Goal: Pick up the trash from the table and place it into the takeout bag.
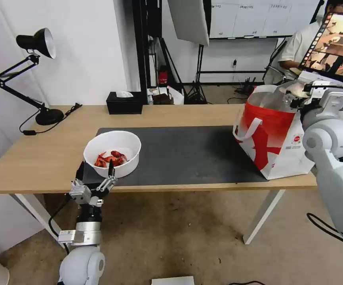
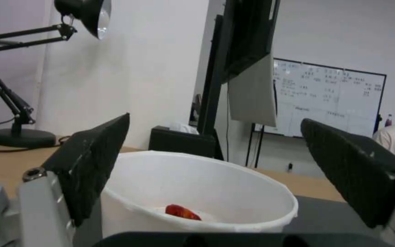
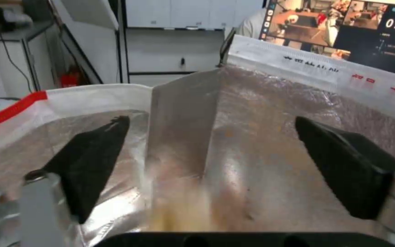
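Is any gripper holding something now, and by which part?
Nothing is held. Left gripper open at the bowl; right gripper open over the takeout bag.

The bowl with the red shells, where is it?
In the head view the bowl sits on the mat's left end, near the table's front edge, just beyond the open left tool.

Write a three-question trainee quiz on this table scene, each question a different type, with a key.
1. True or false: the left pincer is shut on the white round bowl of red crayfish shells.
2. Multiple choice: the right pincer is over A) the large dark grey rectangular mat, B) the mouth of the white and red takeout bag with silver foil lining, C) the black tissue box.
3. Fill in: the black desk lamp stands on the light-wood ____.

Key: 1 false, it is open at the bowl's near side; 2 B; 3 table.
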`<state>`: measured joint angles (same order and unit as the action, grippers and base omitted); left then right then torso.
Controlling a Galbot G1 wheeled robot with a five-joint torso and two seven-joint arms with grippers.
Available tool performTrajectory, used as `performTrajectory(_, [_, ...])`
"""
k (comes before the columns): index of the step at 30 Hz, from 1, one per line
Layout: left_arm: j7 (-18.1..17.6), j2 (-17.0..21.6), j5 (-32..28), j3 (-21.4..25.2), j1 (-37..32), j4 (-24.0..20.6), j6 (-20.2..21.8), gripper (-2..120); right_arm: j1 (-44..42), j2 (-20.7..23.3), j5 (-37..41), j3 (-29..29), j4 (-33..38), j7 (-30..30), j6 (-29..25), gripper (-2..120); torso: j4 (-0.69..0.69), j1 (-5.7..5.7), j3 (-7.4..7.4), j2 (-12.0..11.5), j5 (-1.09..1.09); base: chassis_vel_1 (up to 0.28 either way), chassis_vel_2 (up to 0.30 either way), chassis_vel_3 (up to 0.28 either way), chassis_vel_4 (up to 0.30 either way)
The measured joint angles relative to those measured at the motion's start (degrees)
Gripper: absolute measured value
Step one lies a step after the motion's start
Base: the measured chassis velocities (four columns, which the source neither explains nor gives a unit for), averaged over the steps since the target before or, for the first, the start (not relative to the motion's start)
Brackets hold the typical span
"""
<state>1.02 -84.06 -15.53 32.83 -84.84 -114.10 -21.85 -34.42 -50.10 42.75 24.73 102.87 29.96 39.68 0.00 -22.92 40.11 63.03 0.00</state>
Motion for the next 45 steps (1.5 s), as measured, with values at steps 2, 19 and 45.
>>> performTrajectory(2, [0.0,0.0,0.0,0.0,0.1,0.1,0.0,100,0.2,0.0,0.0,0.0,0.0,0.0,0.1,99,0.0,0.0,0.0,0.0,0.0,0.0,0.0,0.0,0.0])
performTrajectory(19, [0.0,-0.1,-0.1,-0.2,0.3,0.1,0.0,100,-4.2,1.3,-4.1,1.0,5.5,-7.8,-12.4,100,0.01,0.0,0.0,0.0,0.0,0.0,0.0,0.0,0.0])
performTrajectory(45, [-0.1,-1.7,1.0,-0.5,-2.0,-1.6,0.0,100,-38.7,-15.0,-18.3,8.5,14.9,-19.7,-47.8,100,0.0,0.01,-0.01,0.0,-0.01,0.0,0.0,0.0,0.0])
